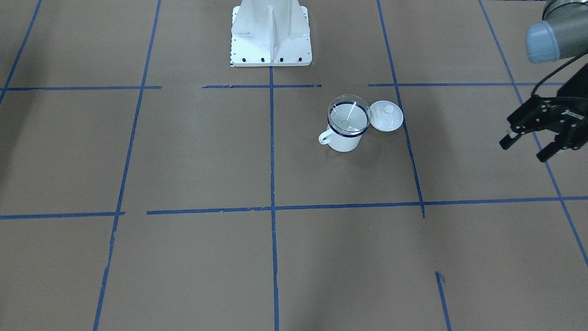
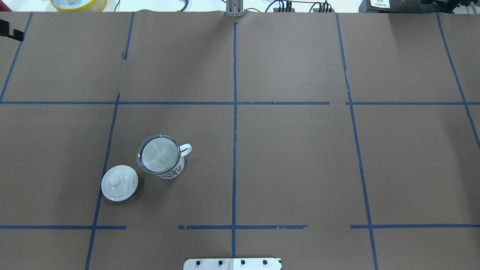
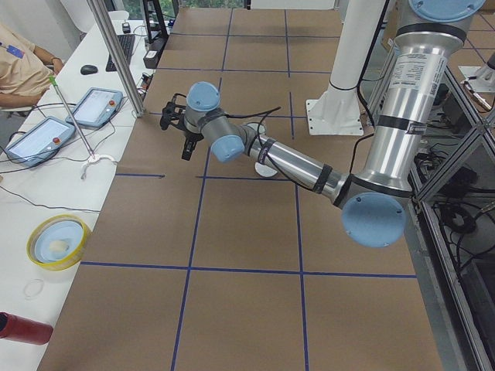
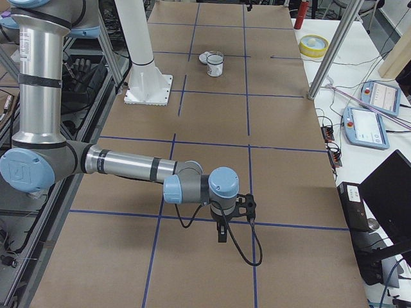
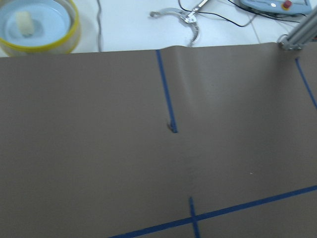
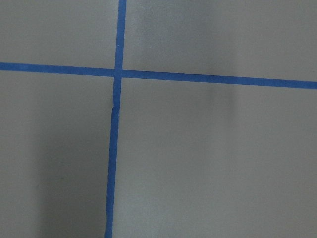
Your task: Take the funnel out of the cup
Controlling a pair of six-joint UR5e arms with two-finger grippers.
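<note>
The clear funnel (image 1: pixel 349 114) sits bowl-up in the white mug with a dark blue rim, the cup (image 1: pixel 343 140). Both stand upright on the brown table. They also show in the overhead view, funnel (image 2: pixel 159 155) in cup (image 2: pixel 173 171), handle to the right. My left gripper (image 1: pixel 523 151) hovers far from the cup toward the table's left end, jaws apart and empty. My right gripper (image 4: pixel 221 226) shows only in the exterior right view, low over the table's other end, far from the cup (image 4: pixel 215 65). It is open.
A white round knobbed lid (image 2: pixel 119 183) lies right beside the cup, on the side away from its handle. The white robot base (image 1: pixel 271 34) stands behind the cup. A yellow-rimmed bowl (image 5: pixel 37 25) and tablets (image 3: pixel 46 135) sit past the table's far edge.
</note>
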